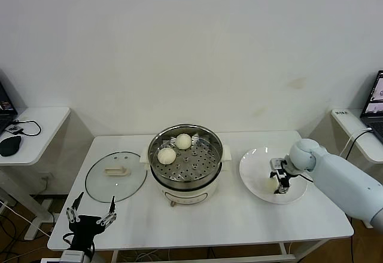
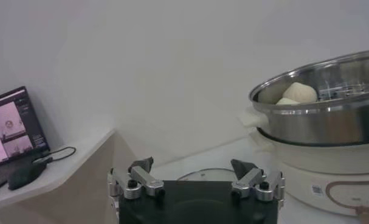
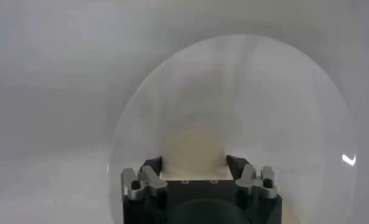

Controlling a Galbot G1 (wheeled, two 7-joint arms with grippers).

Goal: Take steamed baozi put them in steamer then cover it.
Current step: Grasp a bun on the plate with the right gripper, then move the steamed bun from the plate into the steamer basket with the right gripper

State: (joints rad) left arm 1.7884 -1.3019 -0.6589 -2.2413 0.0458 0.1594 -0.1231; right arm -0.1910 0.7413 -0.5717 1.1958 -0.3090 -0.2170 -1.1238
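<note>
1. Head view: right gripper (image 1: 280, 181) is down on the white plate (image 1: 257, 161), a pale baozi (image 1: 269, 182) just beside its fingers; the grip itself is hidden
2. Right wrist view: that baozi (image 3: 193, 152) sits between the fingertips, which are still closing (not yet clamped)
3. Two buns (image 1: 175, 147) lie in the steamer (image 1: 185, 155), well off to that gripper's left
4. Left gripper (image 1: 91, 214), jaws spread apart, idles at the table's near edge, with the glass lid (image 1: 115, 175) just beyond

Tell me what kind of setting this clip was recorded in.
Probably a lab or office test area staged as a kitchen: a plain white table against a bare wall holds only the steamer, its glass lid and a plate, with laptops on side desks.
</note>
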